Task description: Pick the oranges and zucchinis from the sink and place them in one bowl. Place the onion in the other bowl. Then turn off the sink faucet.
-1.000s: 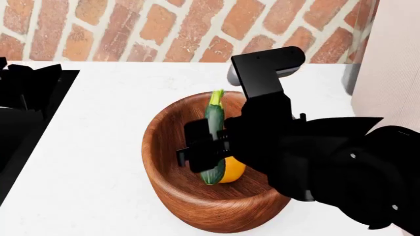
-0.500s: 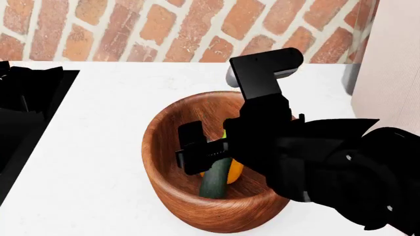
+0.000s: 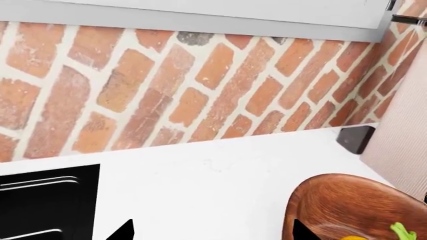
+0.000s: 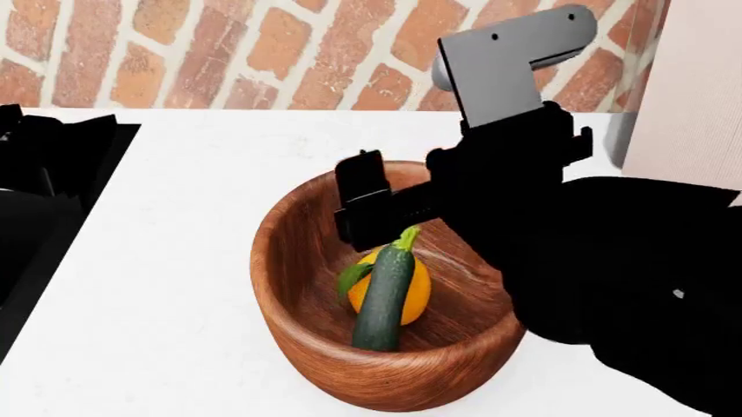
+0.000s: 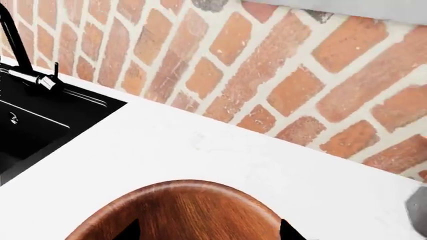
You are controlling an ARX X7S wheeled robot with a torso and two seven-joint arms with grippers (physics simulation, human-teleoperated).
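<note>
The brown wooden bowl (image 4: 301,287) stands on the white counter. An orange (image 4: 415,291) lies in it, with a dark green zucchini (image 4: 383,300) leaning on it, stem up. My right gripper (image 4: 400,213) hovers just above the bowl, open and empty; the right wrist view (image 5: 208,232) shows its tips wide apart over the bowl (image 5: 187,210). My left gripper (image 3: 213,232) is open and empty over the counter beside the bowl (image 3: 340,200). The black sink (image 4: 29,226) is at the far left. The faucet (image 5: 20,55) shows in the right wrist view. The onion and white bowl are out of view.
A brick wall (image 4: 232,52) backs the white counter (image 4: 174,261). A beige panel (image 4: 696,95) rises at the right, with a small dark block (image 3: 355,138) at its foot. My right arm (image 4: 626,287) covers the bowl's right side.
My right gripper has let go of the zucchini and risen above the bowl. The zucchini has dropped onto the orange inside the bowl.
</note>
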